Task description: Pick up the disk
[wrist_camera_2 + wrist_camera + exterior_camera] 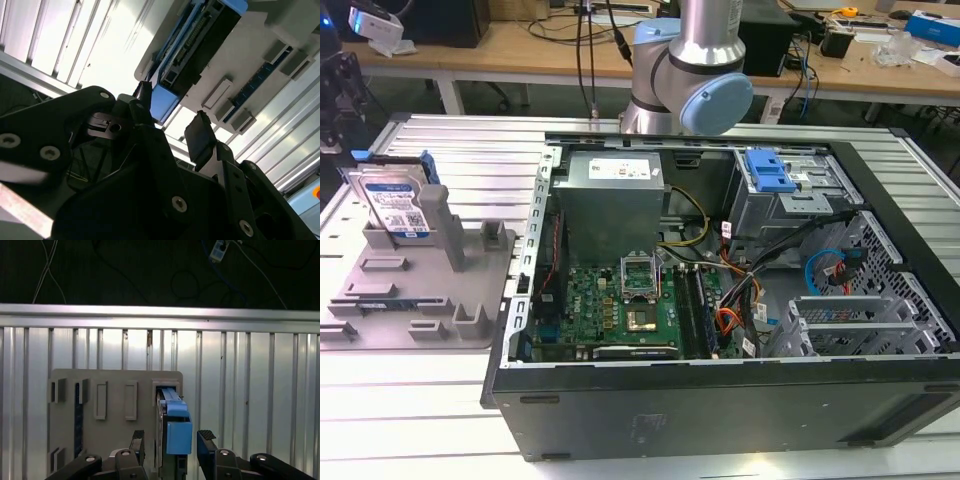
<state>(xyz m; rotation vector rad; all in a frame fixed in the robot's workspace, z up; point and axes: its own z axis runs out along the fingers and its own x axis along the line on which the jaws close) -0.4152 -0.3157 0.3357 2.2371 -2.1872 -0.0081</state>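
The black pincer point(171, 440) sat nearest the lens in both wrist views. It was spread wide and gripped nothing, its two black fingers point(206, 439) well apart. Beyond it ran the ribbed aluminium worktop point(250, 390). On that lay the flat grey plastic fixture with upright posts point(420, 290), at the exterior view's left, just beside the open black computer case point(720, 400).

The flat rectangular silver hard disk with its white-and-blue label point(392, 205) stood on edge in the fixture's far slot, in the upper part of the exterior view's left. In the first wrist view its blue plastic side rail point(178, 432) lay straight ahead of the pincer, in the gap between the fingers and touching neither. The disk's thin side spanned that gap and its upper edge ran crosswise to the line between the fingers, so each finger faced one flat face. Whether the tips had reached the rail's level could not be told.
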